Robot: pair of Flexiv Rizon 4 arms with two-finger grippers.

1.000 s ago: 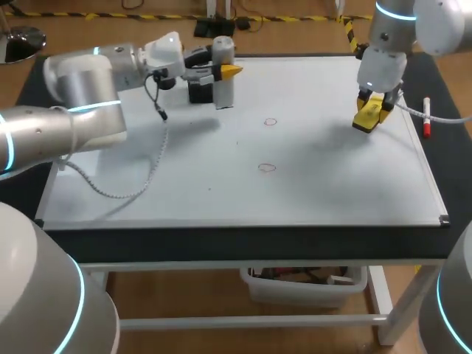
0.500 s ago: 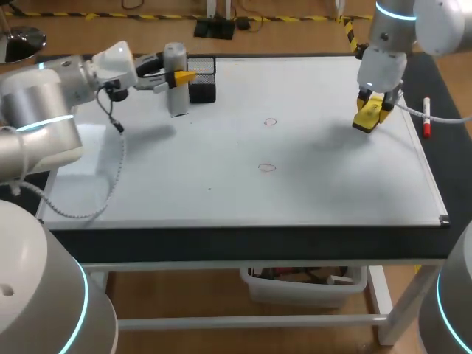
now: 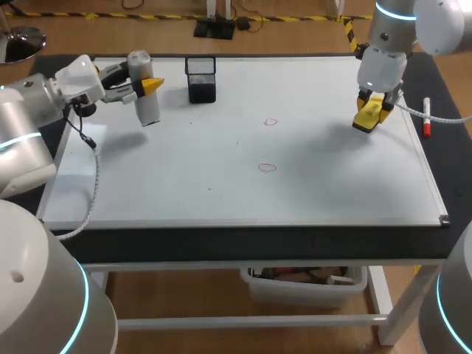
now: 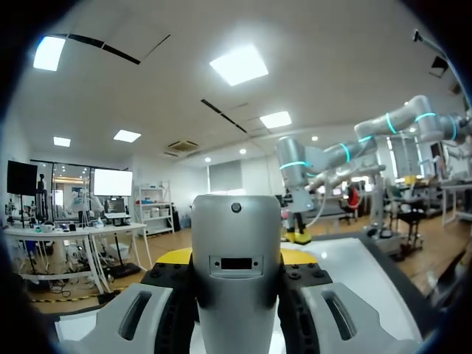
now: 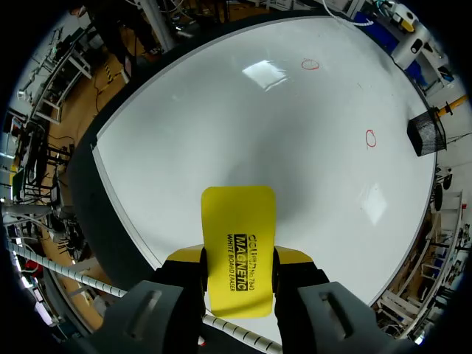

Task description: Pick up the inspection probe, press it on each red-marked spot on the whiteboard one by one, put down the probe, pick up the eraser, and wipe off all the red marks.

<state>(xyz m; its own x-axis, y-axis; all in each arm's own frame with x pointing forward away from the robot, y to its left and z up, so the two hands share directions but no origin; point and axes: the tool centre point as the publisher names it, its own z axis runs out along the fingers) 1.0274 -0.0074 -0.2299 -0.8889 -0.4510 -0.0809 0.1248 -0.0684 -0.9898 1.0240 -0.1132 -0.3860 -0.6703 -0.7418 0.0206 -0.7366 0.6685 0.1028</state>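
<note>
My left gripper point(image 3: 147, 86) is shut on the grey-white cylindrical probe point(image 3: 147, 107), held upright above the whiteboard's point(image 3: 221, 184) far left part, left of the black mesh holder point(image 3: 200, 79). In the left wrist view the probe point(image 4: 236, 265) fills the space between the fingers. Two small red ring marks point(image 3: 270, 122) point(image 3: 267, 168) lie near the board's middle. My right gripper point(image 3: 369, 113) hangs over the board's far right, shut on the yellow eraser point(image 5: 238, 247). From there the red marks point(image 5: 310, 65) point(image 5: 371, 138) show ahead on the board.
A red marker point(image 3: 425, 124) lies on the dark table just past the board's right edge. A white cable trails from each wrist. The mesh holder point(image 5: 422, 131) stands at the board's far edge.
My left arm has swung left with the probe, from beside the mesh holder to the board's far left. The right arm and the eraser have not moved.
</note>
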